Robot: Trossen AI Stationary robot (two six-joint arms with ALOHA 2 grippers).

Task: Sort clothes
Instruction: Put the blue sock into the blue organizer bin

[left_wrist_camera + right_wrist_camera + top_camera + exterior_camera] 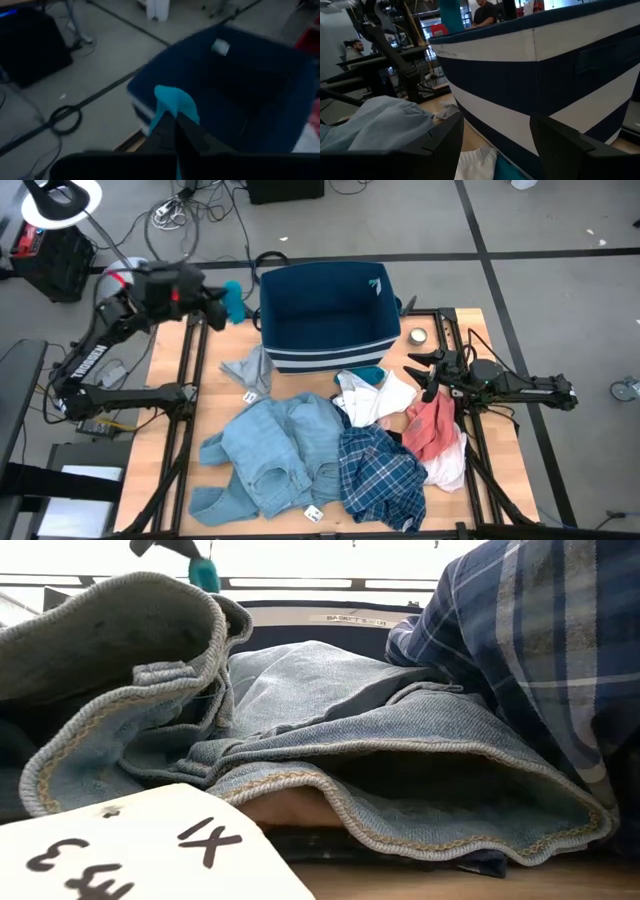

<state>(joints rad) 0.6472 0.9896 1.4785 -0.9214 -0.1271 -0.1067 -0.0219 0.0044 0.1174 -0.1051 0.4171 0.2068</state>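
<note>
L claw (228, 304) grips teal item (235, 301) beside bin (325, 350).

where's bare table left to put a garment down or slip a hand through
Bare wood shows along the table's left edge beside the grey garment, and a smaller patch right of the bin around the tape roll. The bin's floor is open too. The front middle is crowded: denim, plaid shirt, salmon-red piece.

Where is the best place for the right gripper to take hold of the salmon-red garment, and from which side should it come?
Probably the bunched upper edge of the salmon-red garment, taken from straight above. That raised fold lies just beside the open right gripper, and it rests on top of a white piece, so it should lift free.
</note>
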